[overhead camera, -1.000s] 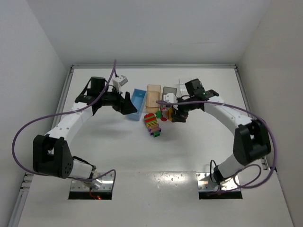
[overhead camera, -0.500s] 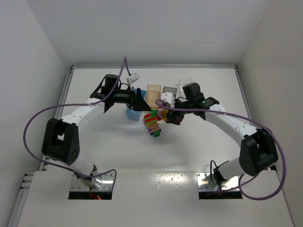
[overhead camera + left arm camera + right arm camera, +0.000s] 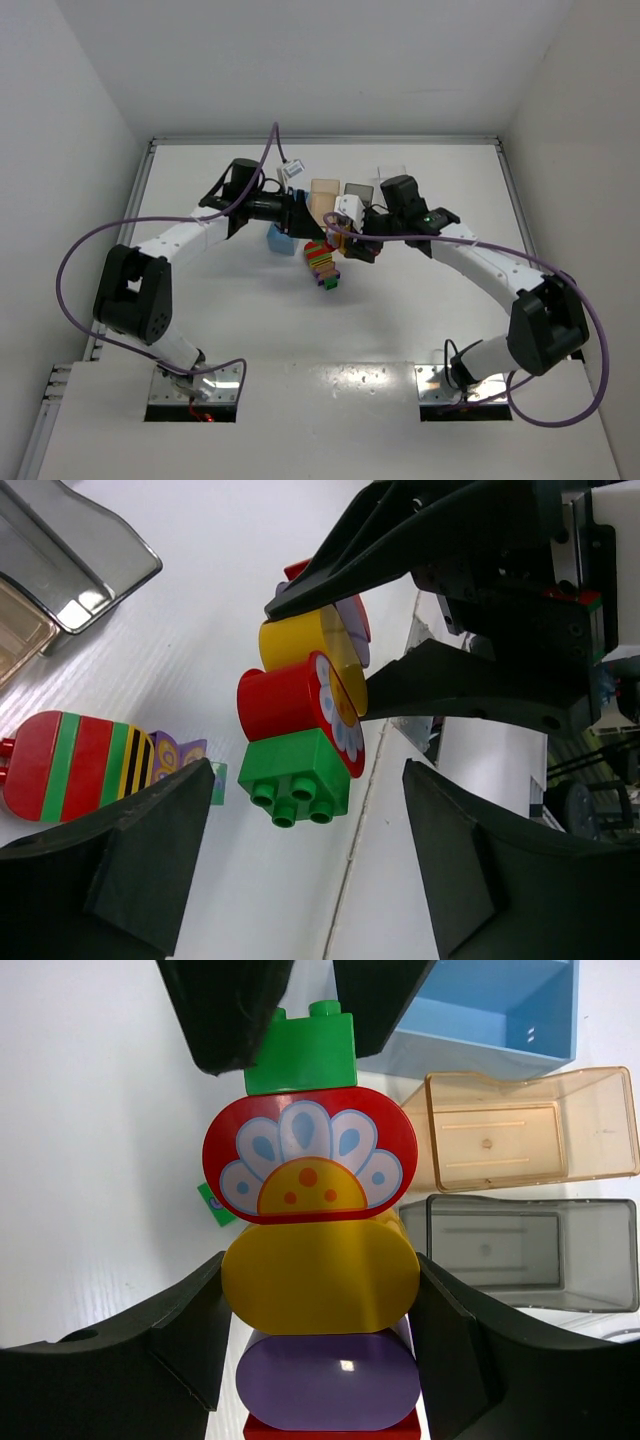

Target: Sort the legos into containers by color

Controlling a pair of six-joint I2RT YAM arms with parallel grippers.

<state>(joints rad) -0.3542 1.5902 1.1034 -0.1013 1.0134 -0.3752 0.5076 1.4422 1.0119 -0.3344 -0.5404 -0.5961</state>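
My right gripper (image 3: pixel 318 1270) is shut on a joined stack of legos. From the far end the stack reads green brick (image 3: pixel 301 1053), red flower piece (image 3: pixel 310 1155), yellow piece (image 3: pixel 320 1275), purple piece (image 3: pixel 328 1380). My left gripper (image 3: pixel 308 776) is open, and its fingers (image 3: pixel 225 1010) flank the green brick (image 3: pixel 295 772) without closing on it. A multicoloured striped stack (image 3: pixel 80 765) lies on the table below both grippers (image 3: pixel 322 262). The light blue bin (image 3: pixel 490 1015), pale orange bin (image 3: pixel 530 1130) and smoky grey bin (image 3: pixel 525 1250) stand side by side.
The clear bin (image 3: pixel 392 172) stands at the far right of the row. A small green piece sits at the end of the striped stack. My left arm (image 3: pixel 200 232) covers part of the blue bin (image 3: pixel 278 240). White walls enclose the table.
My left gripper has swung right, from over the blue bin to the tip of the held stack. My right gripper has shifted slightly left with the stack.
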